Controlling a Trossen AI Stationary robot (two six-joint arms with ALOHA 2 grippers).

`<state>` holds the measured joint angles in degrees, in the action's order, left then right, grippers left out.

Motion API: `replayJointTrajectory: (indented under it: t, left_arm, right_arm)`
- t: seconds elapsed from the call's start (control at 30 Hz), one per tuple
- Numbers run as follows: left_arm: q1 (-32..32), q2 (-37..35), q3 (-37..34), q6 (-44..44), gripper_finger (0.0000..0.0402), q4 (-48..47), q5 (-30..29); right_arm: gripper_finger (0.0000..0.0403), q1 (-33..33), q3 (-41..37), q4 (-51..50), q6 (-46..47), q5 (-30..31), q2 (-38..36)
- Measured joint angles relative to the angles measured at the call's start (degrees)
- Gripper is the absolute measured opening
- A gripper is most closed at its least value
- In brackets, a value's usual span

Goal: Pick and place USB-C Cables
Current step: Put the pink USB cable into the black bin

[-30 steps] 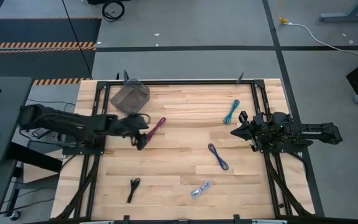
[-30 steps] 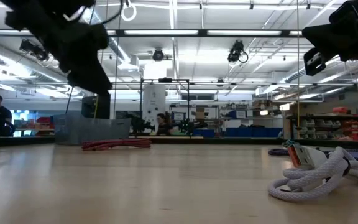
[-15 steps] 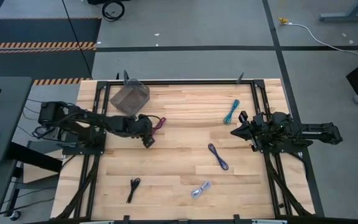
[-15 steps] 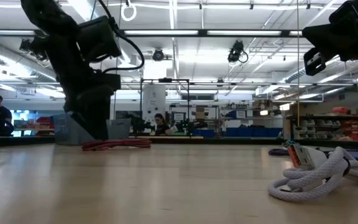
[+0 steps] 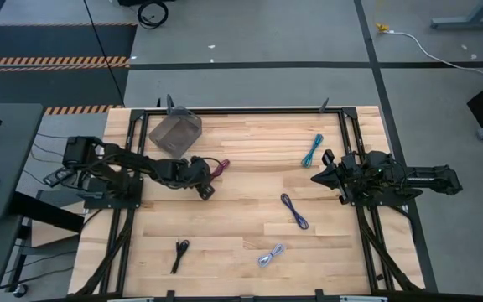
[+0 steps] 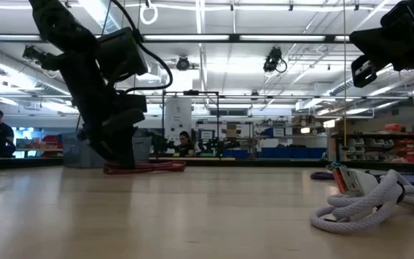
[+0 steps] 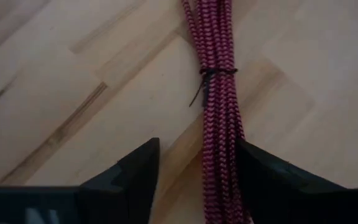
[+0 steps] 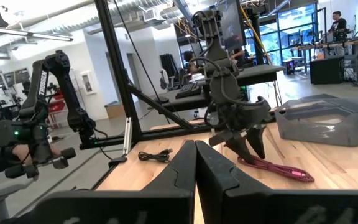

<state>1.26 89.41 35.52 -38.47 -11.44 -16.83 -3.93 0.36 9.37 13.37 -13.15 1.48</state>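
Your wooden bench (image 5: pixel 241 210) sits inside a dark frame on a grey workshop floor. The left gripper (image 7: pixel 197 171) is down at the bench surface, its fingers (image 7: pixel 132 177) standing apart on either side of the magenta cable (image 7: pixel 216 106); you can see the bundle lying between them, but whether they press on it cannot be told. That cable lies left of centre, just beside the clear bin (image 5: pixel 175 132) at the far left corner. The right gripper (image 8: pixel 195 168) hovers at the right edge, fingers closed together on nothing. The teal cable (image 5: pixel 311 150) lies far right, the purple cable (image 5: pixel 293 210) right of centre, the black cable (image 5: pixel 179 254) and white-silver cable (image 5: pixel 270 255) near you.
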Motion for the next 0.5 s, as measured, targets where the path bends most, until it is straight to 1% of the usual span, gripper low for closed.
replayJointTrajectory:
  t: [0.07, 0.2, 0.23, 0.27, 0.33, 0.5]
  left_arm:
    - [0.0, -0.32, -0.04, -0.01, 0.0147, 0.53, 0.37]
    - [0.0, -1.73, -0.24, 0.48, 0.0047, 1.49, 0.97]
    - [-0.01, -2.48, -0.26, 1.28, 0.0028, 1.83, 1.34]
    - [-0.11, -3.33, -0.35, 1.57, 0.002, 2.06, 1.79]
    - [-0.42, -4.86, -0.43, 1.67, 0.0021, 3.71, 1.81]
    - [-2.6, -11.77, -0.33, 4.77, 0.0023, 8.73, 1.13]
  right_arm:
    - [0.0012, 0.0, 0.0, 0.0, 0.0, 0.0, 0.0]
    - [0.0012, 0.0, 0.0, 0.0, 0.0, 0.0, 0.0]
    - [0.0012, 0.01, 0.0, 0.0, 0.0, 0.0, 0.0]
    - [0.0012, -0.01, 0.0, 0.0, 0.0, 0.0, 0.0]
    - [0.0012, 0.0, 0.0, 0.02, -0.02, 0.0, 0.0]
    - [0.0012, 0.01, 0.0, 0.46, 0.0, 0.09, 0.0]
